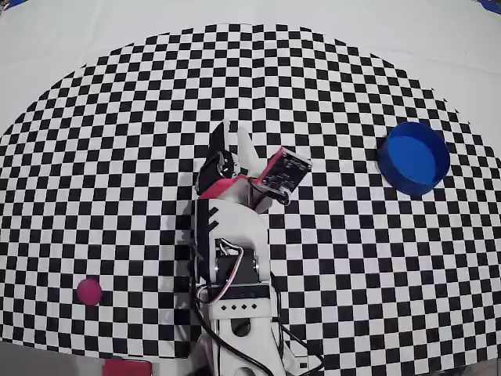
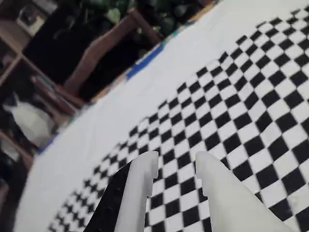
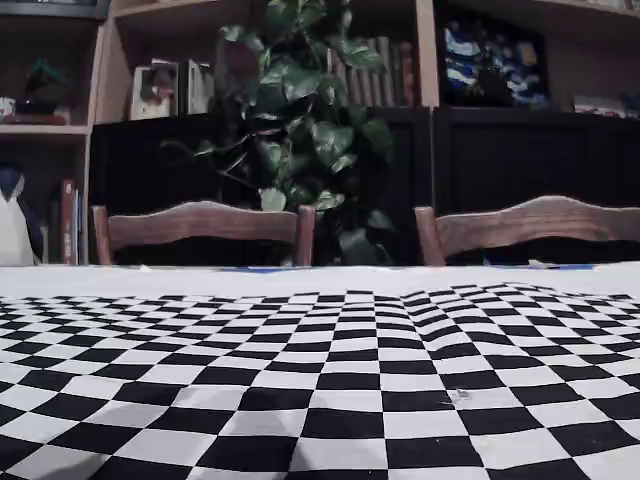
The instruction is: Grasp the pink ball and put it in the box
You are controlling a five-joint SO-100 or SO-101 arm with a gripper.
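Claw, empty and slightly spread, should swing toward pink ball, far from box, spreading wider first.

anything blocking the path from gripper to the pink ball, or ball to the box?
Nothing visible. In the overhead view the gripper sits mid-mat, the pink ball lies at lower left and the box at upper right. Only bare checkered mat lies between them, though the arm's own body sits near the ball-to-box line.

A small, smooth magenta-pink ball rests on the checkered bench at the lower left of the overhead view. A round, bright blue, shallow cup-like box stands upright, open-topped, well apart at the right.
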